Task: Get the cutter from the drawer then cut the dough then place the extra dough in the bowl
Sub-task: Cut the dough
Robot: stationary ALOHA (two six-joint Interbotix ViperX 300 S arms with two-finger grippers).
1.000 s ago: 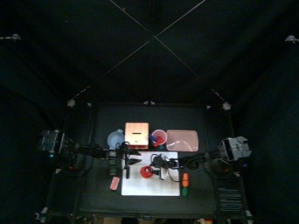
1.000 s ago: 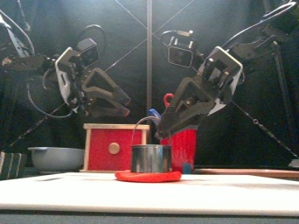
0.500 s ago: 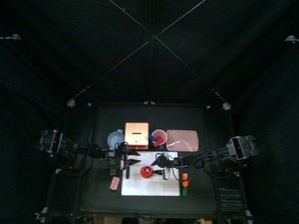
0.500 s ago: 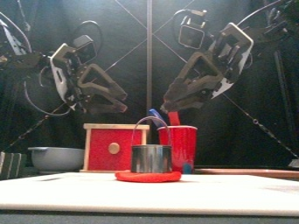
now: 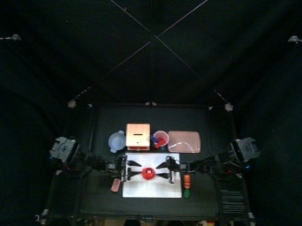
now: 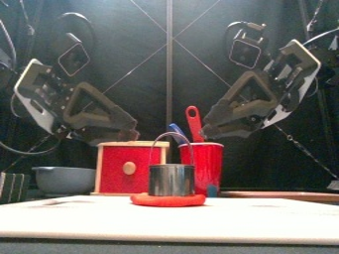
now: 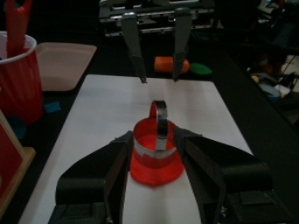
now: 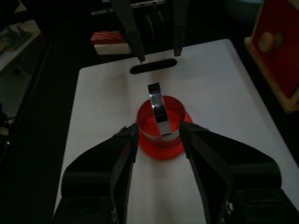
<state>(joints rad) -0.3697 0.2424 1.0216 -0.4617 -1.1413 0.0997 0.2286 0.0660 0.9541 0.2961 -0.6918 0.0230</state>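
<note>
- No text, label, brand, number or sign can be read in any of the views.

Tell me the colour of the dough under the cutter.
The dough is red, clearest in the front view.

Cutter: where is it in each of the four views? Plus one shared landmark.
Top view: cutter on the red dough, table's front middle.
Front view: cutter at centre, on the dough.
Left wrist view: cutter on the dough, framed by the jaws.
Right wrist view: cutter, same.
Shared landmark: white cutting board beneath it.
</note>
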